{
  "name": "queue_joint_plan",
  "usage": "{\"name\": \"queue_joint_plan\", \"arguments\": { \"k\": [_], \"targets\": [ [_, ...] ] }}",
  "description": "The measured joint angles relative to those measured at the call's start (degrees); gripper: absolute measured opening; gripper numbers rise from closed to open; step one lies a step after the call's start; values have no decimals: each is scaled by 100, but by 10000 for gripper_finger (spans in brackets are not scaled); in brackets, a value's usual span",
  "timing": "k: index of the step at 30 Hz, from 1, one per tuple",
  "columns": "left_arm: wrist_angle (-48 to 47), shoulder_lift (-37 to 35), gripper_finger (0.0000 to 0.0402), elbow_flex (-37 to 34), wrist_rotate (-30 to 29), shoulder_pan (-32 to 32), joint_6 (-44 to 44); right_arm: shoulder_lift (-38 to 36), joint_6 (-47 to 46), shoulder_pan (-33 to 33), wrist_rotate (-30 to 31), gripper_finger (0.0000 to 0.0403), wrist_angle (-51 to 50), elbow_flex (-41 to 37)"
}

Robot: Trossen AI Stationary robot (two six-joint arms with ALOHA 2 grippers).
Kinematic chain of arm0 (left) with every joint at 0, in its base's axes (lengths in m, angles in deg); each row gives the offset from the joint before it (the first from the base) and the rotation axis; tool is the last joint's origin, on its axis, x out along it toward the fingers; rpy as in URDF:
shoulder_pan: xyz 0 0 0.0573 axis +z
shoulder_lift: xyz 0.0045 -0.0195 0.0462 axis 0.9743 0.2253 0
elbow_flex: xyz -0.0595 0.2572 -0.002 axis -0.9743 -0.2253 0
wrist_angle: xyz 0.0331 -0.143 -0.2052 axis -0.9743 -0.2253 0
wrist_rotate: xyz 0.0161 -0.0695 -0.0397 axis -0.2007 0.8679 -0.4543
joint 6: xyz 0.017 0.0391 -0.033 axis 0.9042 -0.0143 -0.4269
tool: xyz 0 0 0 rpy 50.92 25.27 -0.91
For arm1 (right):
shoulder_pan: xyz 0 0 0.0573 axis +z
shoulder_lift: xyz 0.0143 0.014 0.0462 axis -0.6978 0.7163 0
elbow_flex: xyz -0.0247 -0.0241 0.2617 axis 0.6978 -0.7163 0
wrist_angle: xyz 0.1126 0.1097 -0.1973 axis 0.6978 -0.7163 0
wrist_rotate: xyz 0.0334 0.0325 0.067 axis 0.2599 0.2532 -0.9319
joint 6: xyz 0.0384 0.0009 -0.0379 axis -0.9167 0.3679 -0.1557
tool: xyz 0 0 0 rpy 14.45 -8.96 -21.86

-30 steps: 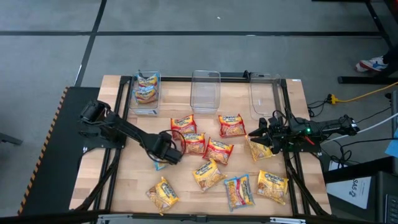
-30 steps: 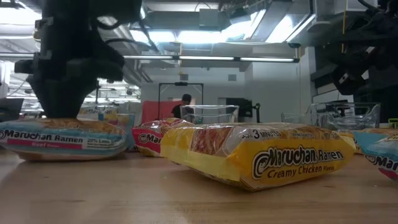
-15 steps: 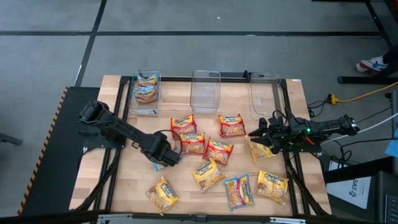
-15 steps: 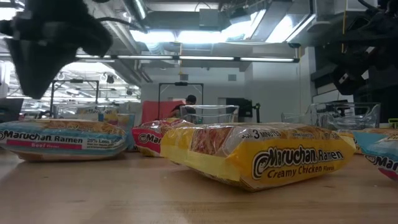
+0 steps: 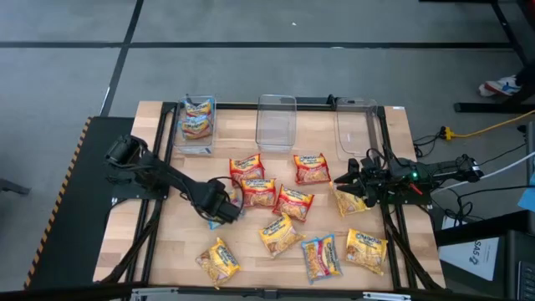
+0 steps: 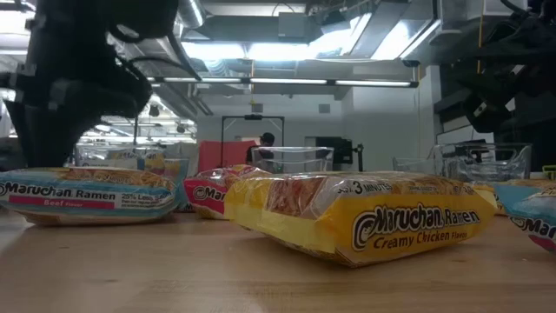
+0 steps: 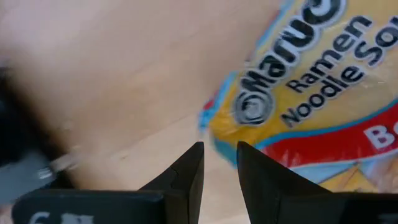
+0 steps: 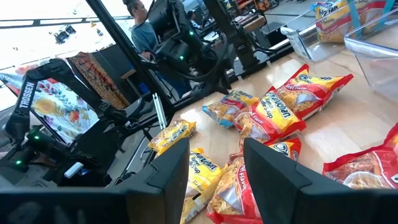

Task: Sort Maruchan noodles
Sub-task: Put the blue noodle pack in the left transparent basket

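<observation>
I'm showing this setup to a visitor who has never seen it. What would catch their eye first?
Probably the scatter of bright noodle packets in red, yellow and blue across the middle and near side of the wooden table. Next, the three clear bins along the far edge: only the left bin holds packets. The left gripper hangs low over a blue packet, its fingers apart and empty.

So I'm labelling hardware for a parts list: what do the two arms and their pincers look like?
Both arms are dark, jointed and slim, with black cables trailing along them. The left pincer has two flat black fingers tapering to blunt tips. The right pincer has broader black fingers, and small green and red lights glow on that arm's wrist.
</observation>
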Motion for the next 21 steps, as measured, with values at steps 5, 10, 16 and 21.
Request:
{"name": "queue_joint_plan", "arguments": {
  "k": [5,10,16,21],
  "targets": [
    [1025,-21,89,-466,45,162,16,0,-2,-1,-2,156,0,-1],
    [1097,-35,90,-638,54,304,114,0,-4,0,-104,156,6,-1],
    [1102,-26,60,-653,35,344,521,0,-4,1,-109,156,13,0],
    [891,3,5,-523,-51,346,521,0,2,2,-109,156,13,-2]
  ]
}}
